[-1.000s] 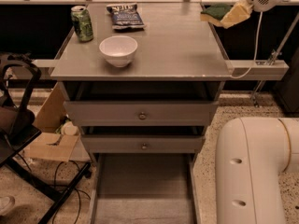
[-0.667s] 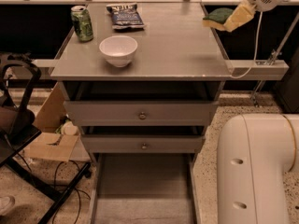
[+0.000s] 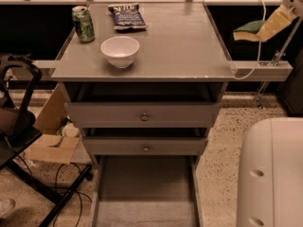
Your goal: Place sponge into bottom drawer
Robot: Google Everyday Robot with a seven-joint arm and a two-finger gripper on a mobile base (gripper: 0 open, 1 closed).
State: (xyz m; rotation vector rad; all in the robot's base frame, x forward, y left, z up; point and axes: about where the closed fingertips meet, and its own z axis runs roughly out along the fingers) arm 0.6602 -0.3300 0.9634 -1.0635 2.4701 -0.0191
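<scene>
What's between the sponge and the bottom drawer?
Camera view: the tabletop's right corner and the two upper drawers. The gripper, top right beyond the table edge, holds the sponge.

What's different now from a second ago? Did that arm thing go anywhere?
The gripper, holding the sponge, moved right and a little down in the picture, from over the back right corner of the tabletop to beyond its right edge. Nothing was let go. The white bowl, can, snack bag and open bottom drawer stayed put.
</scene>
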